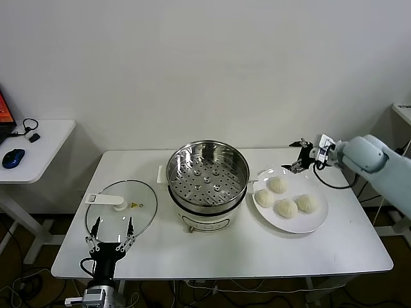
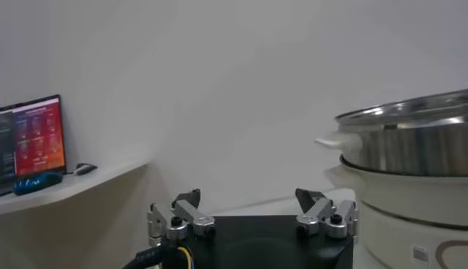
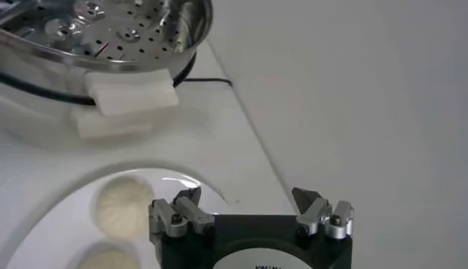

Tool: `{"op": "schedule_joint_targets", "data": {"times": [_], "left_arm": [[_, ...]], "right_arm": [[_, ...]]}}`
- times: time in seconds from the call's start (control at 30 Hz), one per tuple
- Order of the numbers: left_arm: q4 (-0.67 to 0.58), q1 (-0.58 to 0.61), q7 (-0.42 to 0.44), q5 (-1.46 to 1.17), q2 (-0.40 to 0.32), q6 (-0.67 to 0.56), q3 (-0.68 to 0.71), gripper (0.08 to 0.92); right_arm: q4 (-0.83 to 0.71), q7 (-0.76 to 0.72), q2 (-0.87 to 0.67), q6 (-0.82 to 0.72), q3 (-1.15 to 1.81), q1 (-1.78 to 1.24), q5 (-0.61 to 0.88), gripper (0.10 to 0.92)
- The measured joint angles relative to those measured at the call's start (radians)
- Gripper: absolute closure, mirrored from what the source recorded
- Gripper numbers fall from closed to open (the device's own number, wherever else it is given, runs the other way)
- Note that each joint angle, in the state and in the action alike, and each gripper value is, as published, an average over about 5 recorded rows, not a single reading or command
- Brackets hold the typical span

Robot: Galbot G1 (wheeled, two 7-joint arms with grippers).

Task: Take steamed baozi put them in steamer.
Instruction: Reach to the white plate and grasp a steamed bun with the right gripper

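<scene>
**Right arm poised above the plate, first bun yet to be picked**

The round shiny stainless-steel steamer point(image 1: 207, 174) with its perforated tray sits mid-worktop on a white base, and everything else is placed from it. Just beside it, on the robot's right, a large white plate point(image 1: 314, 221) carries the four small cream-white domed steamed baozi point(image 1: 286, 195), clustered and all still on the plate; the steamer tray shows no bun. On the steamer's other side a flat glass lid with a white handle point(image 1: 121, 206) lies on the white worktop point(image 1: 257, 253).

The right gripper point(image 1: 300, 158) hangs beyond the plate's far edge, farther from the steamer than the buns are, its jaws spread wide and holding nothing; the right wrist view shows two buns off to the left of them. The left gripper point(image 1: 110, 233) waits over the near edge of the lid, jaws also apart and empty.

The step in hand looks like the reach for a first bun. To do it well, the right gripper should come down centred over one bun, probably the one nearest it, straddling the dome at its widest part, and close gently, since soft dough likely dents or tears. Neighbouring buns sit close, so the jaws should enter the gaps without nudging them, then lift clear of the steamer rim before moving across
</scene>
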Motion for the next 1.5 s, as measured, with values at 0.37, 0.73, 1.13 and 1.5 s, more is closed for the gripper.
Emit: {"op": "schedule_joint_targets", "data": {"times": [0.37,0.73,1.13,1.5], "left_arm": [[-0.004,0.003,0.007,0.007,0.0,-0.014,0.009,0.177],[0.005,0.002,0.017,0.016,0.0,-0.022,0.001,0.177],[0.013,0.0,0.031,0.033,0.0,-0.03,-0.003,0.177],[0.03,-0.003,0.036,0.049,0.0,-0.04,-0.013,0.177]], "right_arm": [[-0.231,-0.199,0.176,0.142,-0.451,0.258,0.063,0.203],[-0.462,-0.284,0.354,0.216,-0.529,0.23,0.04,0.203],[-0.629,-0.309,0.486,0.237,-0.499,0.137,-0.011,0.203],[-0.706,-0.309,0.526,0.242,-0.457,0.06,-0.071,0.203]]}}
